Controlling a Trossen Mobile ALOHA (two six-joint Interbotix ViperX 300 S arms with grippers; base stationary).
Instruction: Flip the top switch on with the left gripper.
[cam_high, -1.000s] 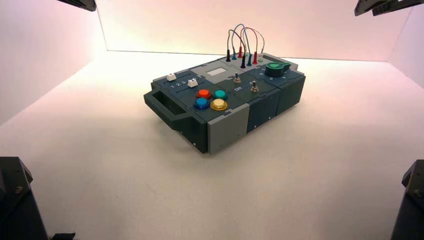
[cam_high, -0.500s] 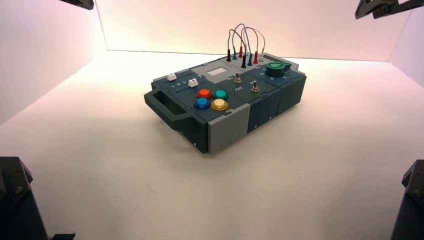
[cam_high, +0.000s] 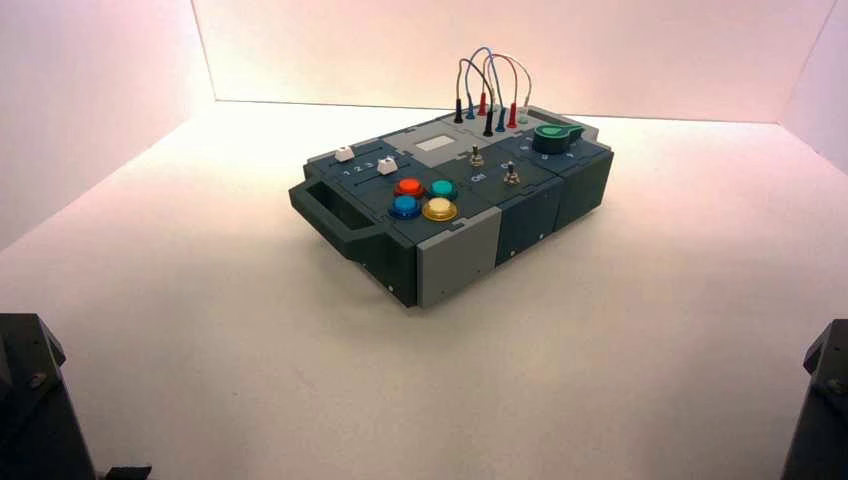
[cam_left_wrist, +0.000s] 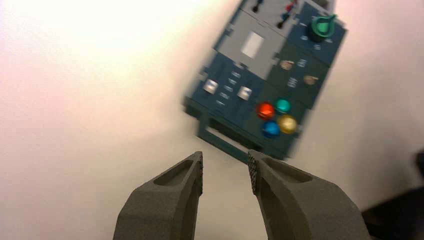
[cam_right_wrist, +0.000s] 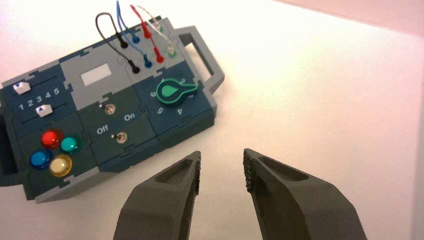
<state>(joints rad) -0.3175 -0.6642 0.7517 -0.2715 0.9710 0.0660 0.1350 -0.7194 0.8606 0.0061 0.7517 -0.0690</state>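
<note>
I see my left gripper (cam_left_wrist: 225, 167), matte tapered fingers parted and empty, above the box (cam_left_wrist: 260, 85), well short of the silver top switch (cam_left_wrist: 286, 64).

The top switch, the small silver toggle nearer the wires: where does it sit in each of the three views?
High view: the top switch stands just below the grey panel, up-left of the other toggle.
Left wrist view: top switch beside the grey panel, between it and the green knob.
Right wrist view: top switch below the grey panel, above the Off and On lettering.
Shared landmark: the green knob.
</note>
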